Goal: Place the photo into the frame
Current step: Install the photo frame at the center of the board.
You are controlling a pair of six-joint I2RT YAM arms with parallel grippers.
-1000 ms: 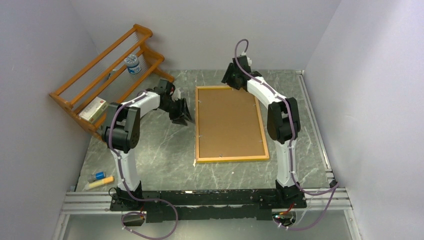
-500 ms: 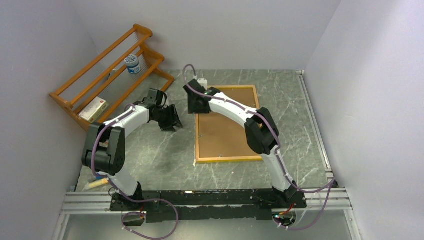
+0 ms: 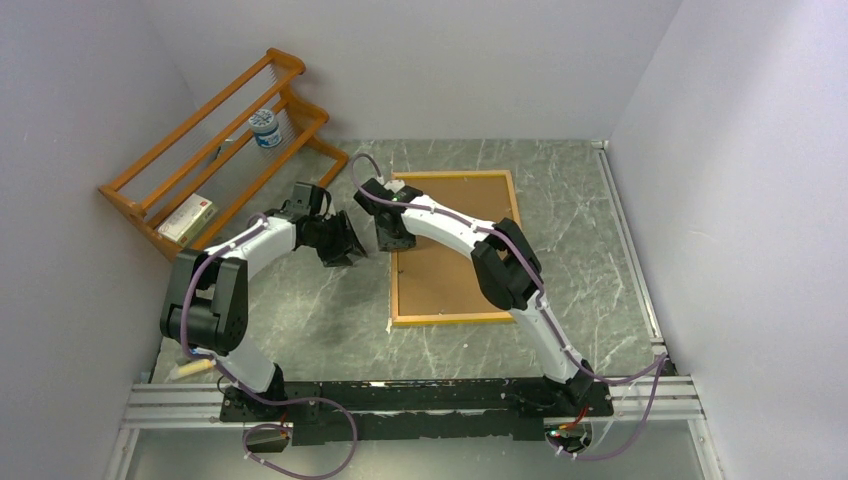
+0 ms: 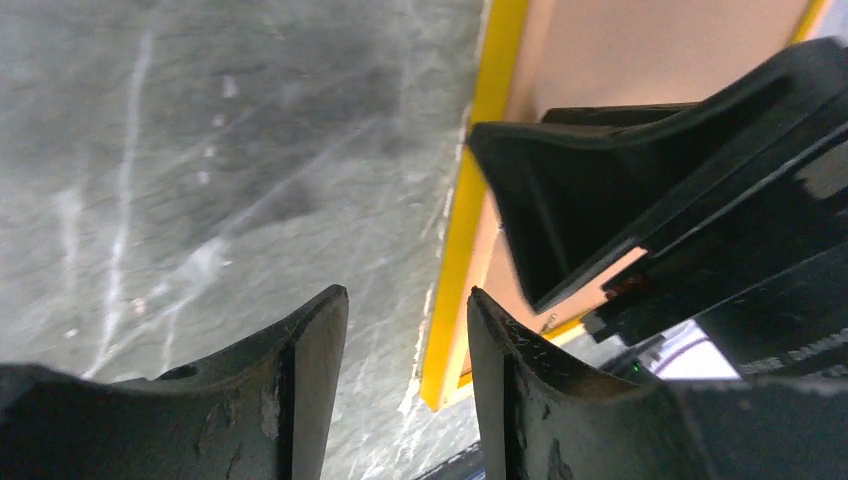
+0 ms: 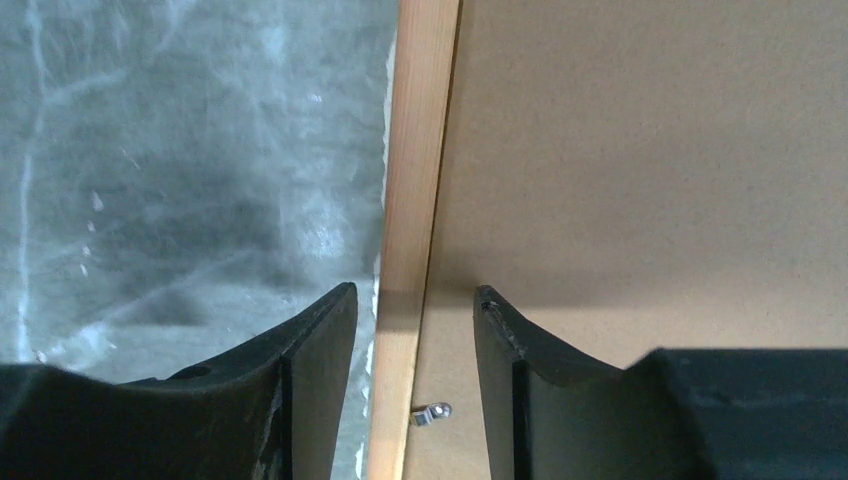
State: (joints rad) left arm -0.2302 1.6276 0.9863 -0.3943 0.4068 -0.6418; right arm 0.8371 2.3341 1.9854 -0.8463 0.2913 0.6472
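Green-grey stone table (image 3: 320, 310) spreads out under me, with plain pale walls all round. On it the frame (image 3: 455, 318) lies flat with its back up, so I see its orange wood edge and the brown board (image 3: 450, 270) that fills the middle. It sits a bit right of the middle of the table, with its long sides running away from me.

My right claw (image 5: 410, 295) reaches across to the frame's left side, about halfway along. Its two fingers are apart and the wooden edge runs between them, one finger over the table and one over the brown board. I cannot tell if they touch the wood. A tiny silver clip (image 5: 432, 412) shows on the board just by the edge.

My left claw (image 4: 407, 295) is low over the table, just left of the frame and close to my right claw. Its fingers are apart too, with nothing held between them. From there I see the bright yellow side of the frame.

A little white bit (image 3: 389, 324) peeks out at the frame's near left corner; I cannot tell what it is.

Far left, an orange wooden rack (image 3: 200, 130) stands by the wall, with a small white jar (image 3: 265, 128) and a small box (image 3: 187, 218) on it.
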